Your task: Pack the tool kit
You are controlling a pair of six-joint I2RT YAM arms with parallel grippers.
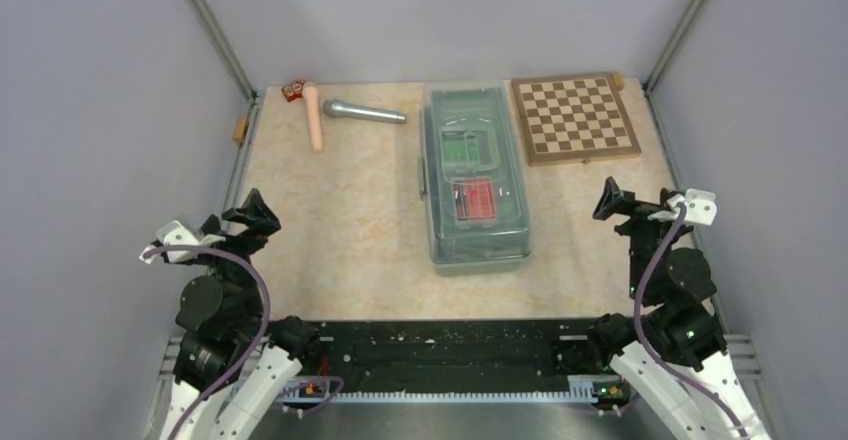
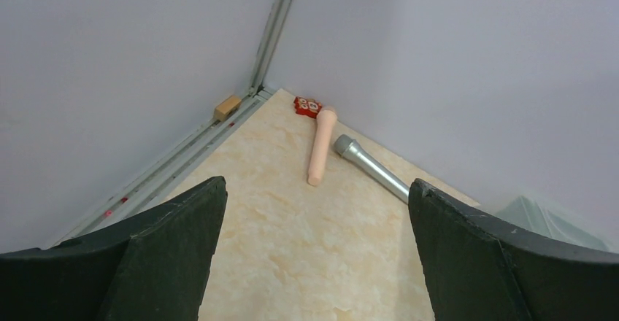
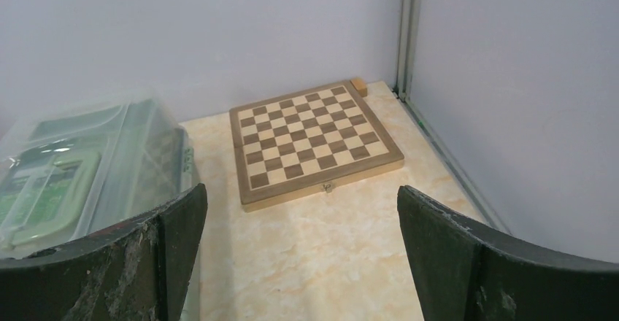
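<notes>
The sage-green toolbox (image 1: pixel 476 175) lies in the middle of the table with its translucent lid shut; a green box (image 1: pixel 465 146) and a red box (image 1: pixel 474 199) show through the lid. It also shows at the left of the right wrist view (image 3: pixel 80 160) and at the right edge of the left wrist view (image 2: pixel 547 215). Pliers and screwdrivers are not visible. My left gripper (image 1: pixel 250 222) is open and empty near the front left, well left of the toolbox. My right gripper (image 1: pixel 615 203) is open and empty at the front right, right of the toolbox.
A wooden chessboard (image 1: pixel 573 117) lies at the back right. A silver microphone (image 1: pixel 363 112), a pink cylinder (image 1: pixel 314 117) and small red pieces (image 1: pixel 293 90) lie at the back left. Grey walls close in three sides.
</notes>
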